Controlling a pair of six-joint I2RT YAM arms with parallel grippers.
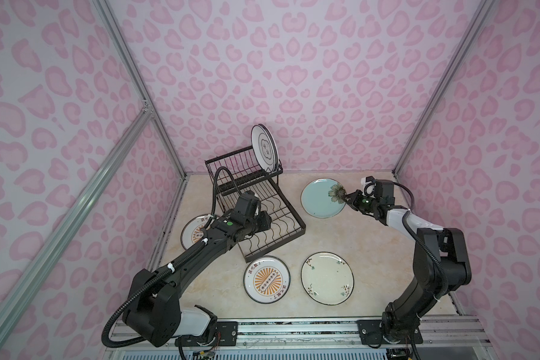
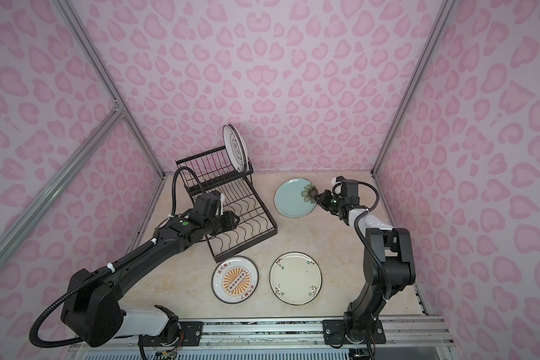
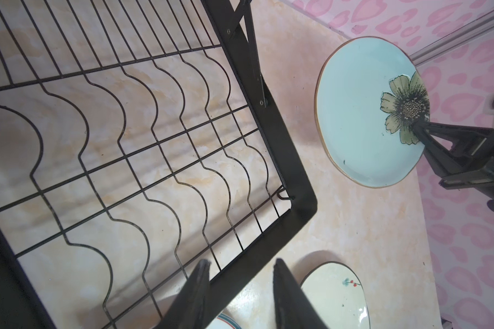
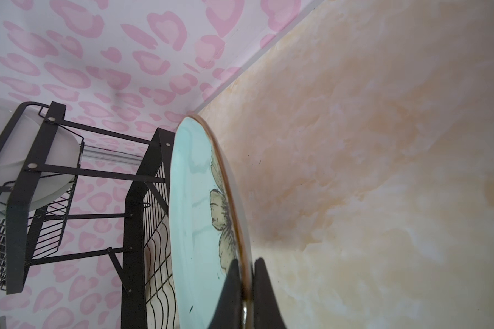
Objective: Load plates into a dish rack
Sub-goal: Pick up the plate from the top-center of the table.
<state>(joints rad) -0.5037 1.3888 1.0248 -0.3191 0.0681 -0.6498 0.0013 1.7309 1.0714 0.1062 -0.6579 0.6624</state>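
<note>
**Bench** [image 1: 371,249]: marbled cream top that carries everything listed; both tools work above it.

**Dish rack** [image 3: 287,159]: black wire, two levels. The lower flat tray with wavy dividers lies directly beneath the left tool. The raised slotted tier stands beyond that tool, toward the back wall.

**Pale blue-green flower plate** [image 1: 321,198]: gripped at its rim by the right tool, beside the painted flower. The rest of the plate extends away from that tool toward the rack. The right wrist view shows a shadow on the bench under it.

**Cream floral-sprig plate** [image 1: 327,278]: flat on the bench, well behind the right tool, toward the arm bases.

**Sunburst plate** [image 1: 267,279]: flat, just beside the sprig plate, behind the left tool and off the tray's near corner.

**Second sunburst plate** [image 1: 194,233]: flat, largely covered by the left arm, on the outer side of the left tool.

**Quatrefoil plate** [image 1: 265,148]: on edge in the raised tier, far ahead of the left tool.

**Left tool** [image 3: 240,296]: fingers spread, nothing between them, over the tray's frame corner.

**Right tool** [image 4: 246,273]: fingers pressed onto the flower plate's rim, one on each face.
</note>
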